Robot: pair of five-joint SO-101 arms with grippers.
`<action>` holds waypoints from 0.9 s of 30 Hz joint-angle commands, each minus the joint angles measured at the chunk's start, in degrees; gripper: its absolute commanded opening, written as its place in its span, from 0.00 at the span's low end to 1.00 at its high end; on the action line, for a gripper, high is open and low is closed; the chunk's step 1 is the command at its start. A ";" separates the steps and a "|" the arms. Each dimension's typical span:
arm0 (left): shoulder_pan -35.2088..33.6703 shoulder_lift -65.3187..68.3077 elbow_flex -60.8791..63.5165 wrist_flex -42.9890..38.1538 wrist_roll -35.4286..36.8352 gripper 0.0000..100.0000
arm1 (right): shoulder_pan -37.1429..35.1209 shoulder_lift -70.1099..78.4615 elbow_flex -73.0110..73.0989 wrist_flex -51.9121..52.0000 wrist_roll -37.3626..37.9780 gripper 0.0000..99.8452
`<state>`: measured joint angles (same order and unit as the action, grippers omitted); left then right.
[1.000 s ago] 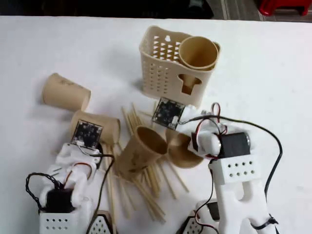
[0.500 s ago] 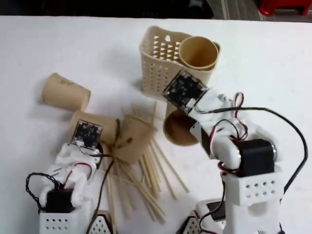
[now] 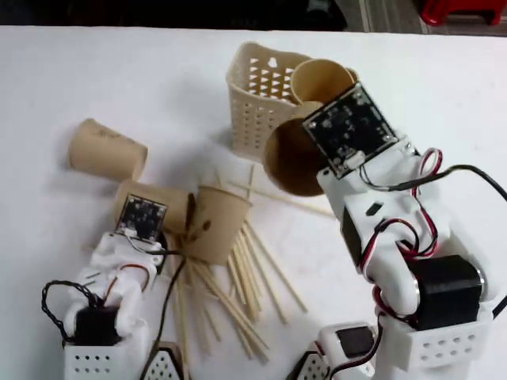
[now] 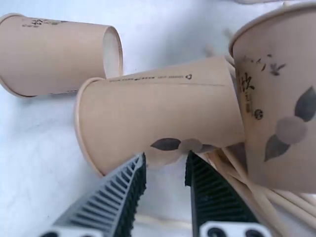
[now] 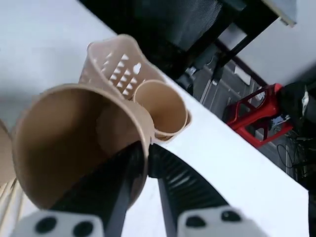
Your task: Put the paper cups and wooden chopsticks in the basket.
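a: right arm status?
b: right jaws are clamped on the rim of the held cup (image 3: 289,162), one finger inside the wall and one outside. the cup is tipped, with its mouth towards my wrist cam. in the high view it sits against the arm-side wall of the basket (image 3: 257,95). i can't tell if they touch.
a: anything in the basket?
b: two nested cups (image 3: 322,85), upright in the basket's corner just beyond the held cup.
a: left arm?
b: left jaws are slightly apart with nothing between them. the tips are right at the side wall of the middle cup (image 4: 158,118), which lies on its side on the bench (image 3: 119,71), well out from the basket.
a: the other cups?
b: the far cup (image 3: 107,149) also lies on its side, beyond the middle cup and farthest from the basket. the near cup (image 3: 215,224) is between the middle cup and the basket, on the chopsticks (image 3: 238,285), with its mouth end towards the basket. it's just beside the middle cup's base.
a: where are the chopsticks?
b: they're a loose pile on the bench on the arm side of the basket, all outside it. one stick runs off alone under the held cup, nearest the basket.
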<state>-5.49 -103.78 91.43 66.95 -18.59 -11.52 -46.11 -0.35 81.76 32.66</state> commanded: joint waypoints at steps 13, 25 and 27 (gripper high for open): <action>-0.40 -0.66 -0.53 -1.14 -0.70 0.15 | 6.90 12.09 -2.55 -19.74 -8.35 0.02; -0.40 -0.66 -0.53 -1.14 -0.70 0.15 | 3.30 14.99 -2.46 -29.05 -14.86 0.02; -0.40 -0.66 -0.53 -1.14 -0.70 0.15 | 3.21 16.84 -2.46 -30.11 -16.09 0.02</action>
<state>-5.49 -103.78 91.43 66.95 -18.59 -7.74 -31.52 -0.70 54.15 18.77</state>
